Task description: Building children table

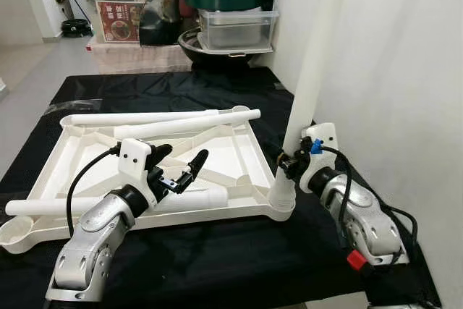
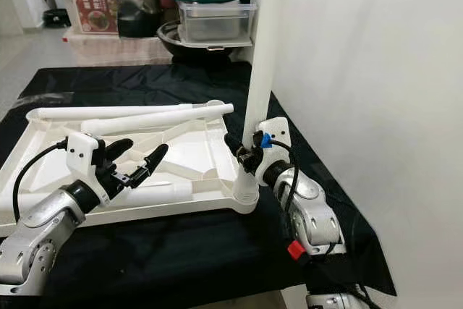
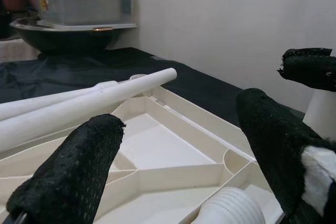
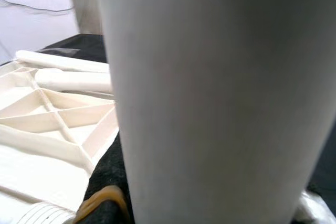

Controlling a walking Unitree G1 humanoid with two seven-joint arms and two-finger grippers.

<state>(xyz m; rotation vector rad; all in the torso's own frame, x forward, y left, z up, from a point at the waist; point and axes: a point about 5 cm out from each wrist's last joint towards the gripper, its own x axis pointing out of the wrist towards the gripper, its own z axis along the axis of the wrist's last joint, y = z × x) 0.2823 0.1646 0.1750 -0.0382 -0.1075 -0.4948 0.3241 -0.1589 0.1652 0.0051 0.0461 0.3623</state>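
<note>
Upright leg (image 1: 312,63) seated in the near right corner socket (image 1: 282,199) of the upside-down tabletop (image 1: 239,151) on the black cloth (image 1: 217,244).
Right gripper (image 1: 288,161) clamps that leg low down; right wrist view is mostly blurred leg. Left gripper (image 1: 182,166) hovers over the tabletop, fingers spread, holding nothing. 3 loose legs (image 1: 184,126) lie across it, the nearest partly hidden behind the left arm.

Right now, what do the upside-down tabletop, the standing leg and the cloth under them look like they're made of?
Tabletop: likely moulded plastic, off-white, with ribbed underside. Upright leg, held by the right gripper: apparently the same smooth matte plastic, tapering. Cloth: black fabric, judging by its wrinkles.
</note>
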